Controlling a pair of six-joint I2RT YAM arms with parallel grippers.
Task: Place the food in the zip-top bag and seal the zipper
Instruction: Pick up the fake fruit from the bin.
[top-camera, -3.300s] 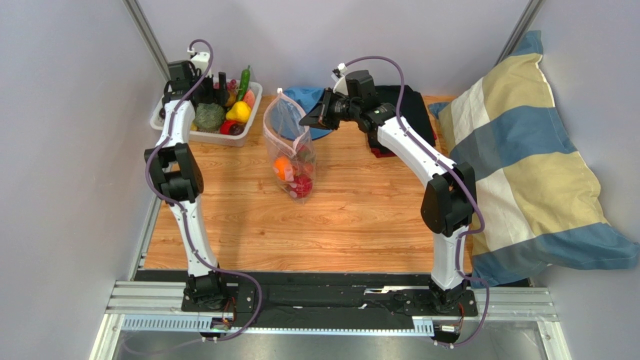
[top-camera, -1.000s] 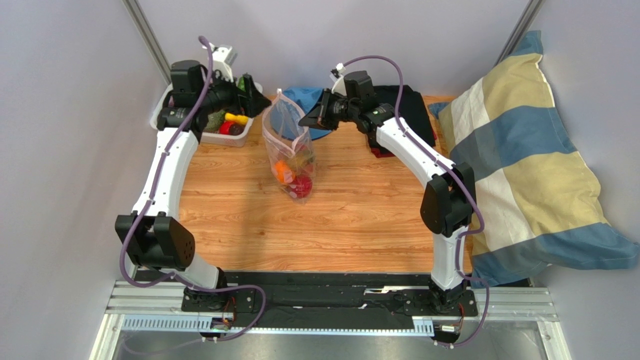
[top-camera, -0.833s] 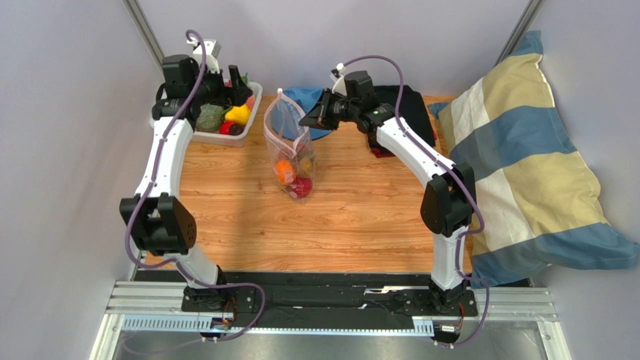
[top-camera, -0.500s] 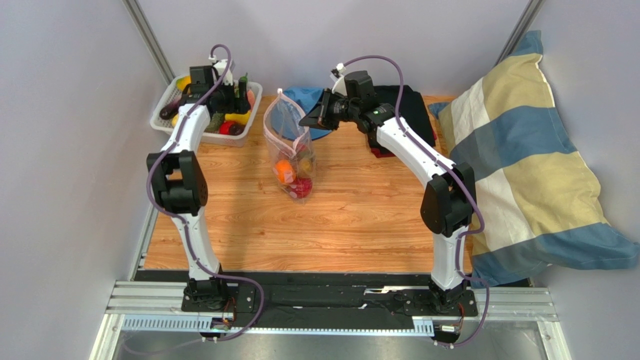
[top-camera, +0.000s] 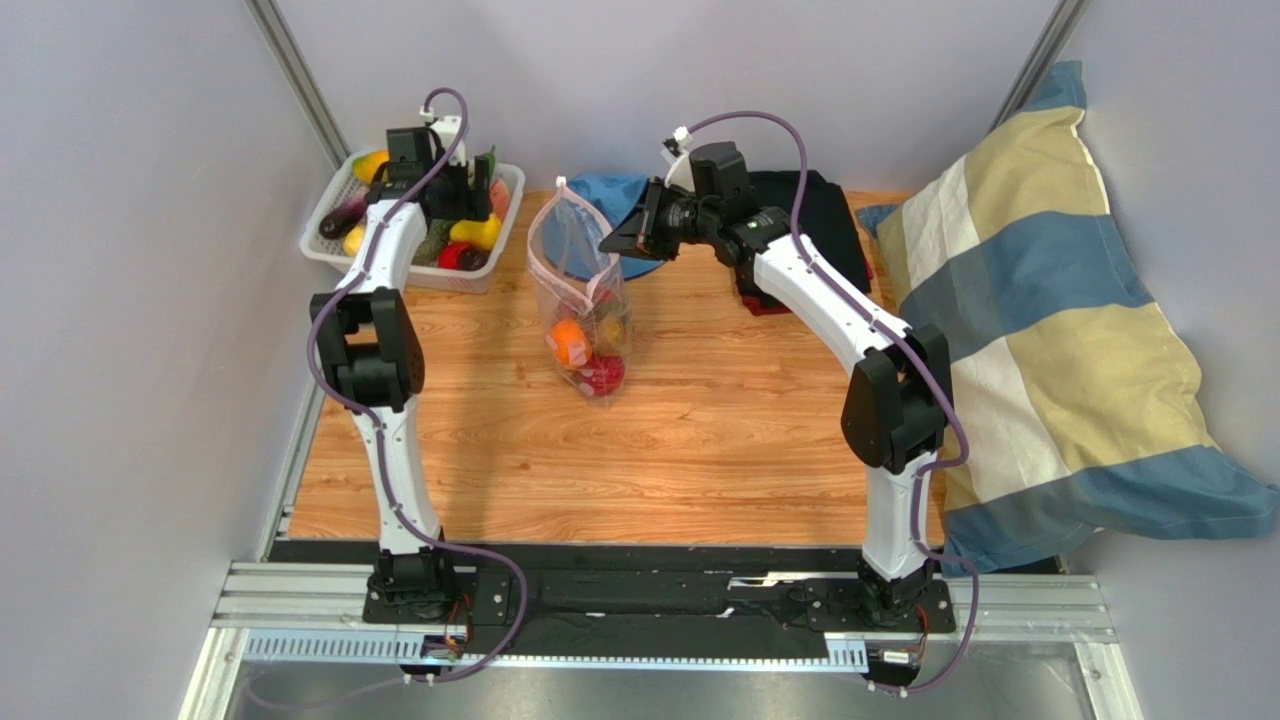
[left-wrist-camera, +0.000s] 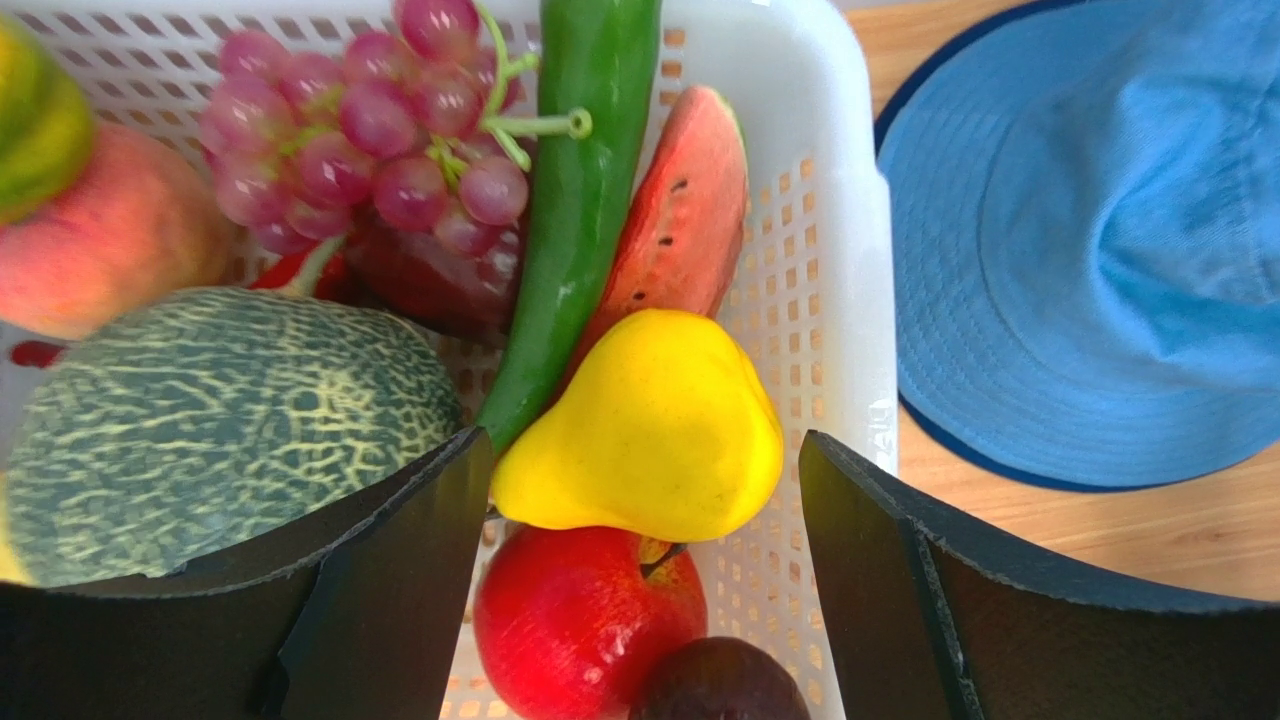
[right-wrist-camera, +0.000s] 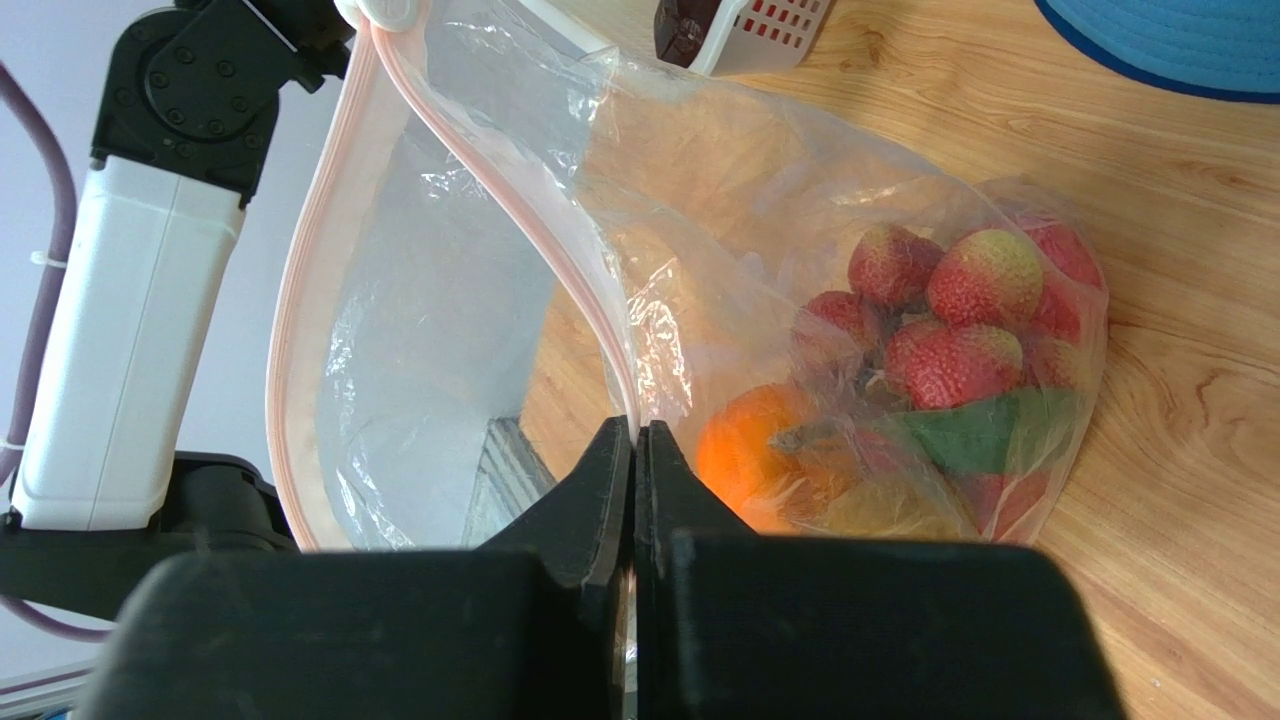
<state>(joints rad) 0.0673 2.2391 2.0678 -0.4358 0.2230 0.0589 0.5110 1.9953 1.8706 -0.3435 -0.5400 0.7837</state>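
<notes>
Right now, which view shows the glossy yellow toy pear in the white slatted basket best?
Left wrist: the glossy yellow toy pear fills the centre, unobstructed, framed by the open left gripper. Top external shows it only as a tiny yellow patch. Right wrist misses it.

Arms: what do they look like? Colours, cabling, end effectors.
The left arm and right arm have white tubular links, black joint housings and a purple cable looping alongside. The left end effector and right end effector each have two matte black wedge-shaped fingers.
</notes>
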